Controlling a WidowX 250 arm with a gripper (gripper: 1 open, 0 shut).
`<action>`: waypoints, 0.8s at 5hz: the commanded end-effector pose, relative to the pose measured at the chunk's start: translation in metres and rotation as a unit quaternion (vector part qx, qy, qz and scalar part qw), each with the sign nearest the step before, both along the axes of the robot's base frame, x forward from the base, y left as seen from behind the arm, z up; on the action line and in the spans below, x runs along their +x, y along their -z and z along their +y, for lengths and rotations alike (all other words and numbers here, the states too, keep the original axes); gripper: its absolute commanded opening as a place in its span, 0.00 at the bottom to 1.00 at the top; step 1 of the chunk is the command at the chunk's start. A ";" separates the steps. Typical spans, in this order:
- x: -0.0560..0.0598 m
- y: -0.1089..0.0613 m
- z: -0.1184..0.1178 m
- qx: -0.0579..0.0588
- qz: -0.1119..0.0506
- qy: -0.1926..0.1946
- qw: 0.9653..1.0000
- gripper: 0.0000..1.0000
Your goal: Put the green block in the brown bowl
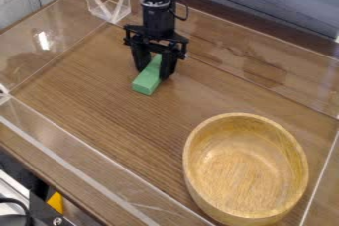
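Note:
The green block [146,81] lies on the wooden tabletop, left of centre and angled toward the back. My gripper [155,71] points down over the block's far end, one black finger on each side of it, low near the table. The jaws stand close beside the block, but I cannot tell whether they press on it. The brown bowl [247,119] sits empty at the front right, well apart from the block and gripper.
Clear plastic walls [54,32] enclose the tabletop on the left, front and back. A clear folded piece [103,7] stands at the back left behind the arm. Beyond the front wall, dark gear [40,210] shows at the lower left.

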State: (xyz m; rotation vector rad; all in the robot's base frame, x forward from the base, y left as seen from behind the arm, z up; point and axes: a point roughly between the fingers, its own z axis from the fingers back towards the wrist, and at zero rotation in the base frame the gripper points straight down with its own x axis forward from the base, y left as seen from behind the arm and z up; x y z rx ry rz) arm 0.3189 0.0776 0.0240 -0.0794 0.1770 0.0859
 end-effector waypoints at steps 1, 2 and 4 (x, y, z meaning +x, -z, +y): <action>0.001 -0.017 0.002 0.005 -0.013 -0.002 1.000 0.00; -0.002 -0.025 0.000 0.003 -0.009 -0.002 1.000 0.00; -0.007 -0.041 -0.004 -0.001 -0.002 0.000 1.000 0.00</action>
